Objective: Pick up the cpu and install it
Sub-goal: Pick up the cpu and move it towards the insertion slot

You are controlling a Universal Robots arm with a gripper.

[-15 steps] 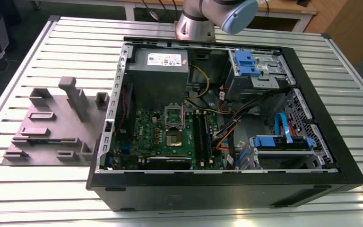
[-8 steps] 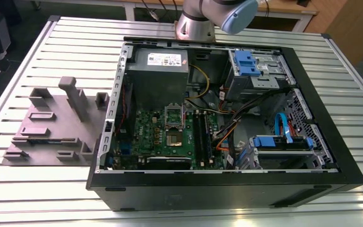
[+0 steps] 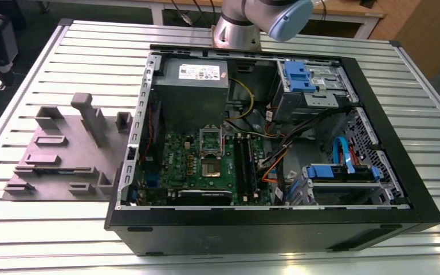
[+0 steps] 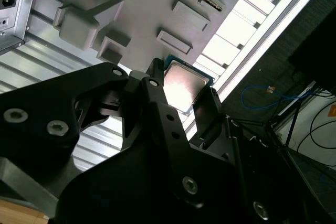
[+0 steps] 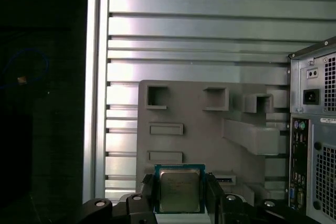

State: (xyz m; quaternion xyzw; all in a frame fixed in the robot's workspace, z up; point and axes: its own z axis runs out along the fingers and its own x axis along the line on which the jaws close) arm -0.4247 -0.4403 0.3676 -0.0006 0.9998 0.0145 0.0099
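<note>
Two black fingers [image 5: 149,192] of my gripper [image 5: 180,195] are pressed in against opposite edges of the cpu [image 5: 179,190], so I am clamped on it, the gap between my fingers no wider than the chip itself. In both wrist views the chip sits flat between my fingertips, with its silvery-grey metal top facing the cameras and its thin greenish rim showing along the free edges. Nothing else touches it, and I hold it in the air. Well past my fingertips lies a grey fixture plate [image 5: 210,129] with raised blocks and shallow rectangular recesses, resting on the slatted aluminium table [image 5: 184,24]. In the first wrist view the chip overlaps the near edge of that plate. Off to one side of my fingers, beside the plate, stands the back panel of the computer case [image 5: 315,129], with its power inlet and ports. In the exterior view the case lies open on the table, the green motherboard [image 3: 204,160] is exposed inside it, and the fixture plate sits just beside the case on the exterior view's left. My arm [image 3: 258,23] rises from the far edge of the table behind the case.
</note>
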